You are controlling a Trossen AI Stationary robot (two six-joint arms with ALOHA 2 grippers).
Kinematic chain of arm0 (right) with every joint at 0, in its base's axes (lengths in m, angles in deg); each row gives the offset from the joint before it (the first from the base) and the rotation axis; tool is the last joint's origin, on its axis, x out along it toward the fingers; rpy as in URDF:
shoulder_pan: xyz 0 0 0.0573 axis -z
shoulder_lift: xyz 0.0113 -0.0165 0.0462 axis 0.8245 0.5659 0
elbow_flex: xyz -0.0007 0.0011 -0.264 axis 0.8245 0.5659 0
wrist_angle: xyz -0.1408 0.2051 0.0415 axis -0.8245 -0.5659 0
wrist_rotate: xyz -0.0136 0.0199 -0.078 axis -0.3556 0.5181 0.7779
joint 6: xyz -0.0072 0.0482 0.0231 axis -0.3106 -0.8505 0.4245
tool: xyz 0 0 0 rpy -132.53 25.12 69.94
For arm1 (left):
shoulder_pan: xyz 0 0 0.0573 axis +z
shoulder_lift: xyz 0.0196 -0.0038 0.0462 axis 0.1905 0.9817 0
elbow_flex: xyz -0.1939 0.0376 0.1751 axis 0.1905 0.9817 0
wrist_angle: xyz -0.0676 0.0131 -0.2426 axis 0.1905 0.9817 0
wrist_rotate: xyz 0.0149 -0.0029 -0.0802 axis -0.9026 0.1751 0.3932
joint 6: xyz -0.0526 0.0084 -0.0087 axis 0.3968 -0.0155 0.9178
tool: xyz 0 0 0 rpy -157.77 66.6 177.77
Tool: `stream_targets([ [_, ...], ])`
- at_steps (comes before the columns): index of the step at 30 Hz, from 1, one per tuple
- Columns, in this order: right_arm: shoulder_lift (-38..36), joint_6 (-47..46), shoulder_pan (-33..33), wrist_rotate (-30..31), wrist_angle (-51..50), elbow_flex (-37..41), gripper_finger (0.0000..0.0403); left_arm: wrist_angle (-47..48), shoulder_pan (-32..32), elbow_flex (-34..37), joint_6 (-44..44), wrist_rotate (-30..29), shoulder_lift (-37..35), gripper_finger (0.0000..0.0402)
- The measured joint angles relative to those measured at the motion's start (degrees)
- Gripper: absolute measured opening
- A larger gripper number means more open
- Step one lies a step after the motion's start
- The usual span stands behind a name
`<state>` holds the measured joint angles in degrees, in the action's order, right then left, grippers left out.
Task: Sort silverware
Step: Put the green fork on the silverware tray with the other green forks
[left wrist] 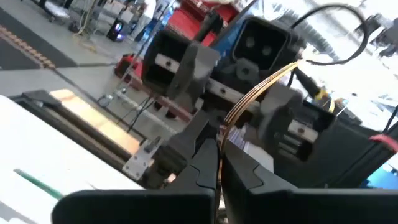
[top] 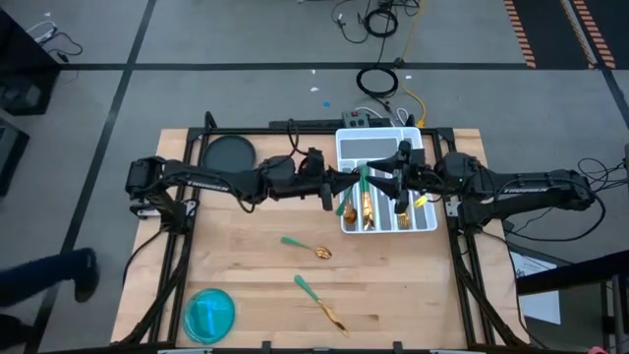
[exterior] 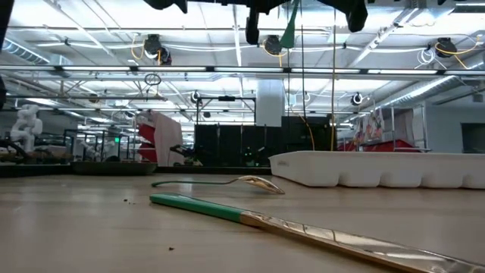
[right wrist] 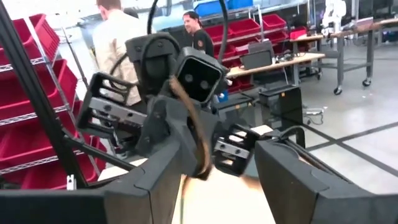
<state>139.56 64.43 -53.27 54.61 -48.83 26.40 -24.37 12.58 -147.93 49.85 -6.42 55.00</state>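
Observation:
My left gripper (top: pixel 336 187) hangs above the left edge of the white compartment tray (top: pixel 425 147), shut on a fork. The fork's gold tines (left wrist: pixel 261 90) reach toward my right gripper. Its teal handle (exterior: pixel 290 26) slants down below the grippers. My right gripper (top: pixel 398 185) faces it over the tray; its open fingers (right wrist: pixel 292 180) stand on either side of the fork's gold end (right wrist: pixel 198 146) without touching. A spoon (top: pixel 313 248) and another teal-handled piece (top: pixel 319 300) lie flat on the wooden table. More silverware (top: pixel 371 208) lies in the tray. My left gripper pinches the fork between its two fingers at the gold part just behind the tines (left wrist: pixel 222 134). The fingers come level from the table's left. The fork is lifted clear above the tray, tines forward; the fingers hide how its handle joins.
A blue round bowl (top: pixel 209 313) stands at the near left of the table, and a dark round dish (top: pixel 229 152) at the far left. A power strip with cables (top: pixel 366 118) sits behind the tray. People stand in the room beyond (right wrist: pixel 118 37).

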Motion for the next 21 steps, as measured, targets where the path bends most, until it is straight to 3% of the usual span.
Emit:
stream_targets([
  [15,2.3,1.2,0.0,-1.5,2.0,0.0,0.0194,-4.7,-0.1,0.0,3.0,1.4,3.0,0.0006],
  [21,4.6,1.5,0.0,-1.5,4.7,0.0,0.0144,-4.6,-0.2,0.0,3.0,1.4,3.2,0.0006],
])
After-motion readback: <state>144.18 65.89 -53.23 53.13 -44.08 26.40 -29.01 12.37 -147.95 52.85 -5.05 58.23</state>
